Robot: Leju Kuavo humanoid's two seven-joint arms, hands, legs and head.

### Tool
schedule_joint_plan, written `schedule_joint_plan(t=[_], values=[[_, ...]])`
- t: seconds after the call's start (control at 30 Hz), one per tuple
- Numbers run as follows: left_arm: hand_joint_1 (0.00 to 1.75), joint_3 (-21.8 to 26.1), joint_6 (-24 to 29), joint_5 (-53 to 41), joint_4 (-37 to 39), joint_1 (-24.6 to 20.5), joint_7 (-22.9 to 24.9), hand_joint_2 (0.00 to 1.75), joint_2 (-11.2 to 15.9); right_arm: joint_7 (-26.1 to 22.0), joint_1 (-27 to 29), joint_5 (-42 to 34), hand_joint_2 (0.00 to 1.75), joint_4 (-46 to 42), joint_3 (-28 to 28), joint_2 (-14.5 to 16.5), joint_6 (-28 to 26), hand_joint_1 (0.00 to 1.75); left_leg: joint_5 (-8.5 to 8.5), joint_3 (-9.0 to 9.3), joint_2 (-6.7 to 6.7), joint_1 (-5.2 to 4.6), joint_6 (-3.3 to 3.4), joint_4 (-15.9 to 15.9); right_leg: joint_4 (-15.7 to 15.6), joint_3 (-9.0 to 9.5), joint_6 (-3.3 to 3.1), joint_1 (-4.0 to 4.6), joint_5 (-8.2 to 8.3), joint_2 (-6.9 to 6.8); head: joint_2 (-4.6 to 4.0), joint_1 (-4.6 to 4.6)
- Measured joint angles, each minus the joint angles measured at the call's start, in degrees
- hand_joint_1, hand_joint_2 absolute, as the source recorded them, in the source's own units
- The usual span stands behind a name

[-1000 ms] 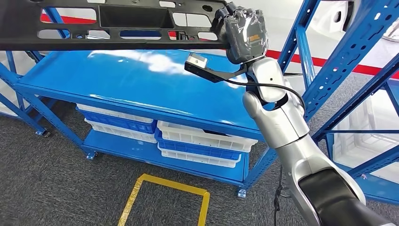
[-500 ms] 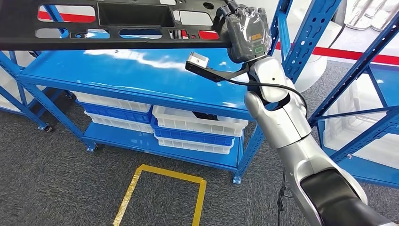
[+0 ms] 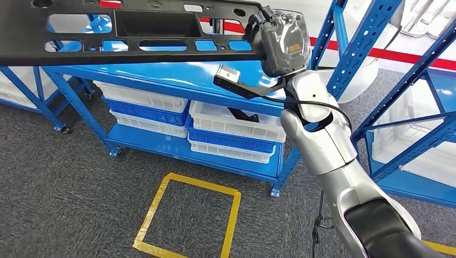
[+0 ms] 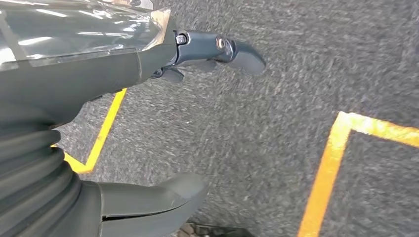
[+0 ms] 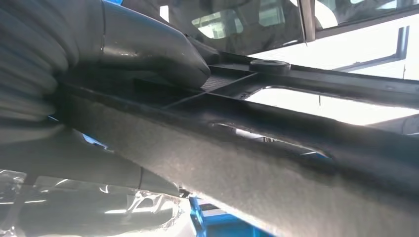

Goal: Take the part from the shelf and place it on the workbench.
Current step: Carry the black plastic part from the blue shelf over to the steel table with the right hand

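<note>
A: Where is the part [image 3: 123, 32] held?

B: It is carried high in front of the shelf [image 3: 177, 75], clear of the blue board, and gripped at one end by the right hand [image 3: 280, 43]. In the right wrist view the thumb and fingers [image 5: 148, 49] are seen clamped across its edge. The rest of its length is unsupported.

A: And the left hand [image 4: 99, 123]?

B: It hangs over the floor [image 4: 276, 128] with fingers apart, and nothing is held in it.

A: What could go wrong?

B: A long part held at one end is likely to be levered down by its own weight, so a twist or slip in the grip may be expected. During a turn toward the desk, the far end could be swung into the shelf's uprights [image 3: 344, 48]. The desk itself is not seen.
</note>
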Motion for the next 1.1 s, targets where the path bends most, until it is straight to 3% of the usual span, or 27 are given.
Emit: schedule_joint_plan(t=[0.03,0.07,0.1,0.17,0.23,0.3,0.33,0.37,0.4,0.43,0.47,0.53,0.57,0.6,0.63,0.7,0.77,0.8,0.83,0.9,0.93,1.0,1.07,1.1], values=[[0.00,0.1,0.0,0.0,0.0,0.0,0.0,1.75,0.0,0.0,0.1,0.0,1.75,0.0,0.0,-0.1,0.0,1.75,0.67,-0.84,0.04,-0.15,0.21,0.0,3.8,-0.78,-0.12,0.07,-1.98,0.07,0.00,0.03],[0.00,0.1,0.0,0.0,0.0,0.0,0.0,1.75,0.0,0.0,0.2,0.0,1.75,0.0,0.0,-0.1,0.0,1.75,1.34,-1.68,0.06,-0.30,0.28,0.0,6.6,-0.99,0.03,0.17,-2.96,0.12,0.00,0.04],[0.00,0.1,0.0,0.0,0.0,0.0,0.0,1.75,0.0,0.0,0.3,-0.1,1.75,0.0,0.0,-0.2,0.0,1.75,2.02,-2.53,0.07,-0.47,0.32,0.1,7.7,-0.34,0.35,0.35,-2.96,0.16,0.00,0.04],[0.00,0.2,0.0,0.0,0.0,0.0,-0.1,1.75,0.0,0.0,0.4,-0.2,1.75,-0.1,0.0,-0.3,0.0,1.75,3.34,-4.06,0.06,-0.76,0.25,0.1,3.6,4.19,0.77,0.83,-1.07,0.19,0.00,0.04],[0.00,0.3,0.0,0.1,0.0,0.1,-0.2,1.75,-0.1,0.0,0.3,-0.4,1.75,-0.5,0.0,-0.3,0.0,1.75,4.61,-5.13,0.03,-0.91,-0.03,0.1,-5.2,10.61,-0.06,1.73,-0.78,0.14,0.00,0.00],[0.00,0.5,0.0,0.3,0.0,0.1,-0.4,1.75,-0.2,-0.2,0.3,-0.7,1.75,-1.0,-0.1,-0.3,0.1,1.75,5.82,-5.50,0.09,-0.83,-0.56,-0.2,-10.3,13.53,-1.12,2.44,-1.51,0.12,0.00,-0.02],[0.00,0.6,0.0,0.4,0.0,0.1,-0.5,1.75,-0.3,-0.3,0.4,-1.0,1.75,-1.3,-0.1,-0.4,0.2,1.75,6.48,-5.54,0.12,-0.77,-0.93,-0.5,-11.0,13.49,-1.43,2.57,-1.19,0.12,0.00,0.01],[0.00,0.8,0.0,0.4,0.0,0.2,-0.5,1.75,-0.3,-0.4,0.3,-1.3,1.75,-1.4,-0.1,-0.4,0.4,1.75,6.80,-5.65,0.12,-0.66,-1.26,-0.7,-11.2,13.18,-1.78,2.08,-0.50,0.14,0.00,0.03],[0.00,0.9,0.0,0.5,0.0,0.3,-0.6,1.75,-0.2,-0.6,0.2,-1.6,1.75,-1.5,-0.1,-0.4,0.6,1.75,6.14,-5.92,0.05,-0.56,-1.63,-0.5,-11.6,12.96,-2.19,1.66,0.26,0.11,0.00,-0.02],[0.00,1.0,0.1,0.5,0.0,0.3,-0.7,1.75,-0.2,-0.7,0.1,-1.9,1.75,-1.5,0.0,-0.3,0.9,1.75,4.37,-6.38,-0.05,-0.48,-2.03,0.6,-11.9,12.66,-2.70,1.20,1.15,0.05,0.00,-0.06],[0.00,1.2,0.1,0.6,0.0,0.4,-0.7,1.75,-0.1,-0.9,-0.1,-2.2,1.75,-1.5,0.0,-0.2,1.1,1.75,1.53,-7.06,-0.14,-0.31,-2.42,3.0,-12.0,12.26,-3.04,0.76,1.96,-0.03,0.00,-0.14],[0.00,1.3,0.1,0.6,0.0,0.4,-0.8,1.75,0.0,-1.2,-0.3,-2.7,1.75,-1.6,0.1,0.1,1.6,1.75,-4.23,-8.65,-0.20,0.19,-3.36,10.4,-12.0,10.86,-3.25,0.76,3.32,-0.14,0.00,-0.20],[0.00,1.4,0.1,0.6,0.0,0.5,-0.8,1.75,0.1,-1.3,-0.3,-2.9,1.75,-1.6,0.2,0.2,1.8,1.75,-5.45,-9.13,-0.19,0.58,-3.87,13.8,-11.9,10.08,-3.04,0.68,3.92,-0.18,0.00,-0.20],[0.00,1.5,0.2,0.7,0.0,0.5,-0.9,1.75,0.2,-1.4,-0.4,-3.1,1.75,-1.6,0.3,0.3,2.0,1.75,-5.34,-8.96,-0.16,1.05,-4.39,15.9,-11.8,9.27,-2.71,0.53,4.48,-0.25,0.00,-0.19],[0.00,1.6,0.2,0.7,0.0,0.5,-0.9,1.75,0.2,-1.4,-0.4,-3.3,1.75,-1.6,0.4,0.4,2.1,1.75,-4.26,-7.89,-0.13,1.59,-4.98,16.2,-11.6,8.47,-2.33,0.27,4.96,-0.32,0.00,-0.19],[0.00,1.8,0.2,0.7,0.0,0.5,-1.0,1.75,0.1,-1.4,-0.7,-3.6,1.75,-1.6,0.6,0.6,2.2,1.75,-2.19,-2.96,0.04,2.86,-6.46,11.1,-10.5,6.73,-1.59,-0.18,5.55,-0.44,0.00,-0.24],[0.00,2.0,0.2,0.6,0.0,0.4,-1.0,1.75,0.0,-1.5,-1.2,-3.8,1.75,-1.6,0.7,0.8,2.2,1.75,-2.76,1.25,-0.22,3.27,-7.16,4.8,-8.9,4.87,-0.73,-0.16,5.99,-0.46,0.00,-0.27],[0.00,2.0,0.2,0.6,0.0,0.3,-1.0,1.75,0.0,-1.5,-1.3,-3.8,1.75,-1.6,0.7,0.9,2.3,1.75,-3.37,1.86,-0.43,3.01,-6.95,3.3,-8.5,4.16,-0.14,-0.08,6.34,-0.43,0.00,-0.23],[0.00,2.1,0.2,0.5,0.0,0.3,-1.1,1.75,0.1,-1.5,-1.2,-3.8,1.75,-1.5,0.8,0.9,2.4,1.75,-3.44,1.67,-0.68,2.46,-6.26,2.8,-8.5,3.71,0.63,-0.06,6.84,-0.41,0.00,-0.16],[0.00,2.1,0.2,0.4,0.0,0.5,-1.0,1.75,0.2,-1.4,-0.5,-3.7,1.75,-1.5,0.8,0.9,2.5,1.75,-2.48,0.80,-0.65,1.75,-4.36,2.3,-8.5,2.92,1.63,-0.38,6.90,-0.44,0.00,-0.08],[0.00,2.2,0.2,0.3,0.0,0.5,-1.0,1.75,0.3,-1.2,-0.1,-3.4,1.75,-1.5,0.8,0.8,2.6,1.75,-1.81,0.32,-0.59,1.53,-3.28,2.1,-7.4,2.25,1.57,-0.49,5.68,-0.44,0.00,-0.05],[0.00,2.2,0.2,0.0,0.0,0.4,-1.0,1.75,0.4,-0.8,0.3,-2.9,1.75,-1.5,0.8,0.8,2.7,1.75,-0.55,-0.98,-0.42,1.18,-1.52,1.8,-1.9,0.15,0.69,-0.50,1.13,-0.27,0.00,0.02],[0.00,2.2,0.2,-0.3,0.0,0.4,-0.8,1.75,0.4,-0.4,0.7,-2.2,1.75,-1.5,0.8,0.8,2.9,1.75,0.54,-2.35,-0.25,0.75,-0.72,1.8,5.6,-1.45,0.34,-0.12,-2.66,0.04,0.00,0.09],[0.00,2.2,0.2,-0.4,0.0,0.4,-0.7,1.75,0.3,-0.3,1.0,-1.9,1.75,-1.5,0.8,0.8,3.0,1.75,1.09,-3.00,-0.19,0.47,-0.56,1.8,7.8,-1.25,0.43,0.13,-3.25,0.15,0.00,0.10]])
